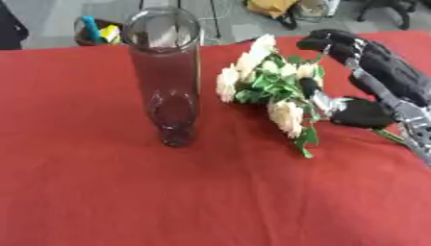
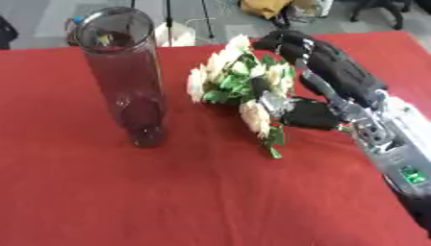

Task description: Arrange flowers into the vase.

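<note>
A tall clear glass vase stands upright on the red tablecloth, left of centre, with no flowers in it. To its right lies a bunch of cream flowers with green leaves, blooms pointing toward the vase. My right hand comes in from the right and is curled over the stem end of the bunch, with its fingers arched above the leaves and its thumb below them. My left hand is out of sight.
The red cloth covers the whole table. Beyond the far edge is grey floor with a dark bin holding blue and yellow items, stand legs, and a yellow object.
</note>
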Controlling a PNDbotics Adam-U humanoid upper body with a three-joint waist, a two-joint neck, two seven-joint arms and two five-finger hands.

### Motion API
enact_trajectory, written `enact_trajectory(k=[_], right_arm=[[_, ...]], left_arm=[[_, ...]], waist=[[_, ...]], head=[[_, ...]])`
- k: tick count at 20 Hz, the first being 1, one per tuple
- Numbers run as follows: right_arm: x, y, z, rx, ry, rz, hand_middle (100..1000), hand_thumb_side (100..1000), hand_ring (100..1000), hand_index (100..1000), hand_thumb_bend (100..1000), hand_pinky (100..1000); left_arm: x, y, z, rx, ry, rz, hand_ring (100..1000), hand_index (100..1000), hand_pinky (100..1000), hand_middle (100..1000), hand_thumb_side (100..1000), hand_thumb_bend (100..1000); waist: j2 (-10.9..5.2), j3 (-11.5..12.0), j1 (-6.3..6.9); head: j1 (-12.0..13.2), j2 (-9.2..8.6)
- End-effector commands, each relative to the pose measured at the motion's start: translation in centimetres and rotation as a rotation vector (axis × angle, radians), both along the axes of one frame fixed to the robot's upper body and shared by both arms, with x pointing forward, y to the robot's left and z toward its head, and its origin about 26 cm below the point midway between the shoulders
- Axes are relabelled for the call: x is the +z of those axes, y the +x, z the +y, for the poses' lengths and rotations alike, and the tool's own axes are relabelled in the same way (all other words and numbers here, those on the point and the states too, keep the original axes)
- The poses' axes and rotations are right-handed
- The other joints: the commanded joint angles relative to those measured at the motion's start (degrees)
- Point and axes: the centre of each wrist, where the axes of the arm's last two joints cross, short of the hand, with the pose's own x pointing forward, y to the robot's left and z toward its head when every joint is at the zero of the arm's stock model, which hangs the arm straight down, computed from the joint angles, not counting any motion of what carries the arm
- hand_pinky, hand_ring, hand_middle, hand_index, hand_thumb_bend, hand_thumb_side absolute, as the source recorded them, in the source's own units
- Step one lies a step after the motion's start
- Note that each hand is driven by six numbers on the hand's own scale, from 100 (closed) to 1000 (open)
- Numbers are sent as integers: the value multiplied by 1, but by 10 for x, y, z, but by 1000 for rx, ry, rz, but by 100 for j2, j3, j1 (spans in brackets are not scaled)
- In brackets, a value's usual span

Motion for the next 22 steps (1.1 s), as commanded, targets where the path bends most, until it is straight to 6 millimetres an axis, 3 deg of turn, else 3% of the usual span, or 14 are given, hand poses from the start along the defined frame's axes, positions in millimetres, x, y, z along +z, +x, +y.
enact_trajectory(k=[1,3,10,22], right_arm=[[3,-4,2,-10,-105,13,865,831,1000,939,182,890],[2,-4,3,-26,-128,32,866,820,1000,939,184,893],[5,-4,0,-119,-124,120,882,785,1000,965,334,917],[14,-5,-12,-318,-104,241,889,768,1000,963,319,915]], left_arm=[[8,-3,-1,-8,9,-25,570,801,512,765,968,100],[8,-3,-1,-9,8,-25,570,801,512,765,968,100],[7,-3,-1,-9,8,-25,569,801,511,766,966,100],[8,-3,-1,-6,11,-28,569,800,510,767,967,100]], waist=[[-129,7,-9],[-137,9,-1],[-140,2,49],[-80,-10,55]], head=[[72,137],[98,150],[147,20],[151,-162]])
